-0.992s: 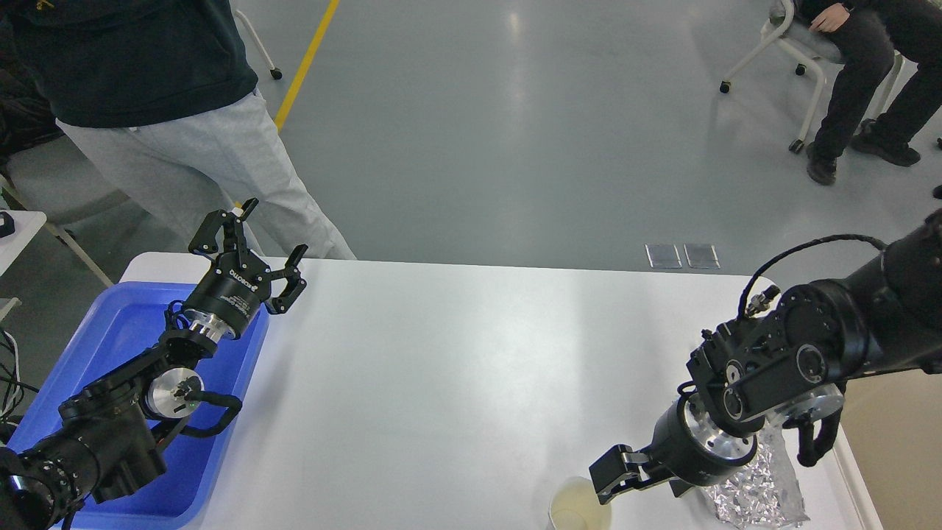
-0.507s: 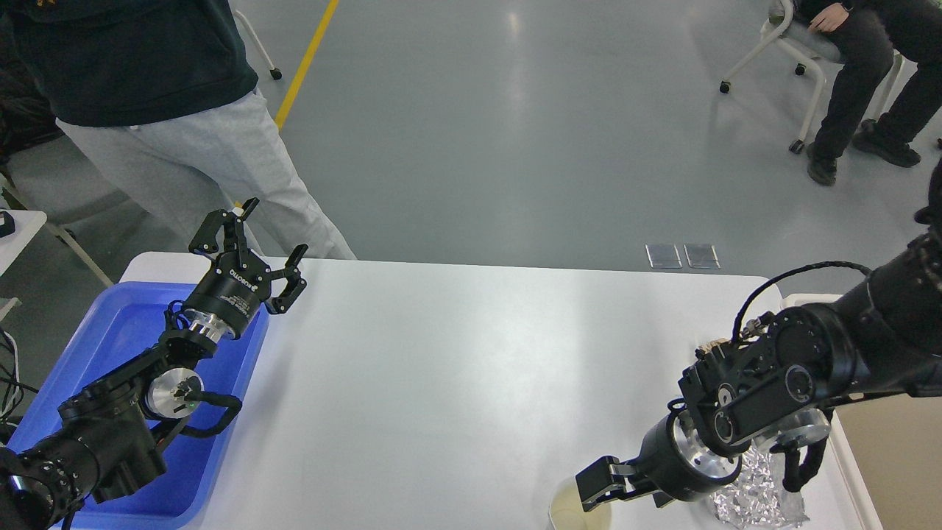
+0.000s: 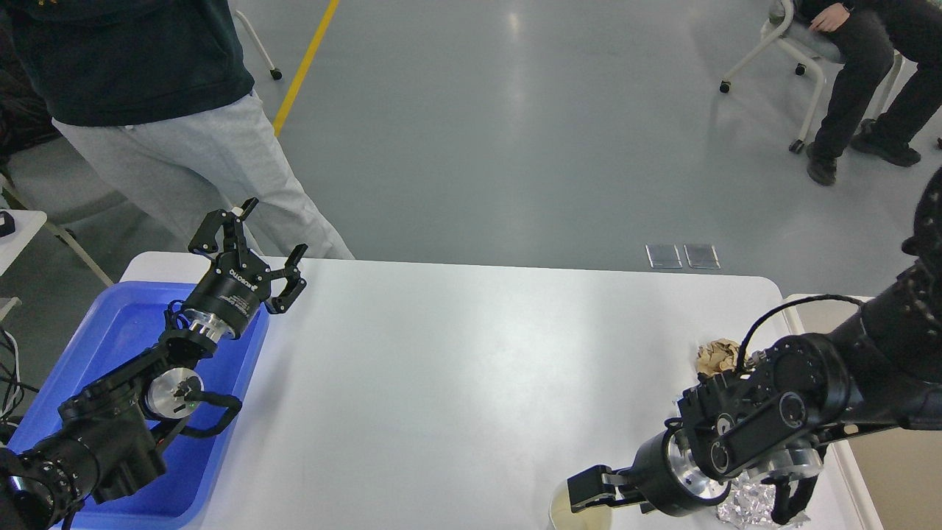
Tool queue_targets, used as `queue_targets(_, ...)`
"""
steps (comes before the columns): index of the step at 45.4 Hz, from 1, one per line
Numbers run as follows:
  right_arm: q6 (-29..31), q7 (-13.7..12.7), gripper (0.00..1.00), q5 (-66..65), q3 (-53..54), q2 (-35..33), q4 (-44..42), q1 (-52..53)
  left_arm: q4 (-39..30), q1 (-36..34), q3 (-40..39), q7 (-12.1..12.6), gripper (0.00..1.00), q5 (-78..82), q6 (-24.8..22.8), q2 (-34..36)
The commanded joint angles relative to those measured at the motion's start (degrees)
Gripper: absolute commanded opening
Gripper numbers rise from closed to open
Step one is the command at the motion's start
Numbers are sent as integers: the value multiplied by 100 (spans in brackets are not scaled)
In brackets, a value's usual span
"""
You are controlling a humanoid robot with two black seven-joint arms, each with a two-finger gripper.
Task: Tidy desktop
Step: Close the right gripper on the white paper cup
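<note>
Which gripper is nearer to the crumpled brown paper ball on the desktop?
The right. The right gripper is low at the near edge, below and left of the paper ball. The left gripper hangs over the far-left corner beside the blue tray, across the desktop.

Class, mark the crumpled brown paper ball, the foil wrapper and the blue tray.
crumpled brown paper ball (image 3: 719, 357), head view, its middle
foil wrapper (image 3: 747, 508), head view, visible crinkled part
blue tray (image 3: 118, 331), head view, bare floor
</note>
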Motion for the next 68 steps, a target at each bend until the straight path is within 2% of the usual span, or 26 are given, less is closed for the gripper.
queue_targets(1, -344, 9, 100, -2, 77, -43, -19, -328, 7, 0, 1, 1, 100, -3, 0, 0)
queue_targets(19, -704, 27, 99, -37, 112, -87, -256, -812, 7, 0, 1, 1, 100, -3, 0, 0)
queue_targets(29, -915, 36, 92, -11, 165, -87, -335, -1058, -2, 0, 1, 1, 100, -3, 0, 0)
queue_targets(32, -1038, 36, 84, -11, 165, -87, -335, -1058, -2, 0, 1, 1, 100, -3, 0, 0)
queue_targets(36, -1065, 36, 63, -46, 148, -87, -353, -1058, -2, 0, 1, 1, 100, -3, 0, 0)
queue_targets(41, -1065, 36, 51, -90, 104, -87, -344, -1058, -2, 0, 1, 1, 100, -3, 0, 0)
queue_targets(47, -1091, 36, 42, -81, 86, -95, -344, -1058, -2, 0, 1, 1, 100, -3, 0, 0)
queue_targets(52, -1109, 36, 0, -81, 68, -95, -344, -1058, 7, 0, 1, 1, 100, -3, 0, 0)
queue_targets(68, -1144, 62, 0, -90, -99, -358, -134, -874, 7, 0, 1, 1, 100, -3, 0, 0)
